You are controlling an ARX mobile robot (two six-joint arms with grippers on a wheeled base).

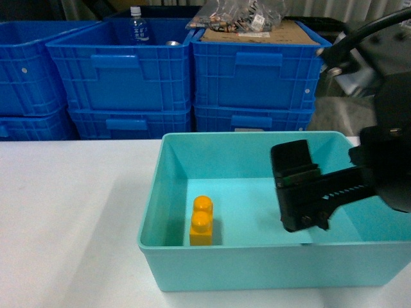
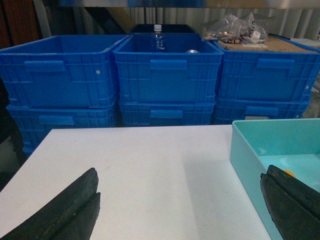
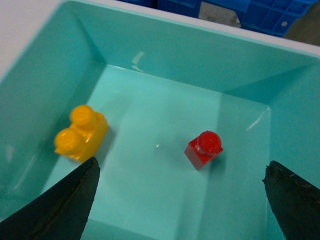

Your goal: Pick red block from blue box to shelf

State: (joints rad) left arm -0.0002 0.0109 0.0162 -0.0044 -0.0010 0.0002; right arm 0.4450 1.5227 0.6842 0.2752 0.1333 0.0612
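The red block stands stud up on the floor of the blue box, right of the middle in the right wrist view. My right gripper hangs open above the box floor, with the block ahead of the gap between its fingers and touching neither. In the head view this gripper is high above the blue box and hides the red block. My left gripper is open and empty over the white table, left of the blue box. The shelf is out of view.
A yellow-orange two-stud brick stands in the box near its front left. Stacked dark blue crates line the table's far edge, holding a bottle and a bag on cardboard.
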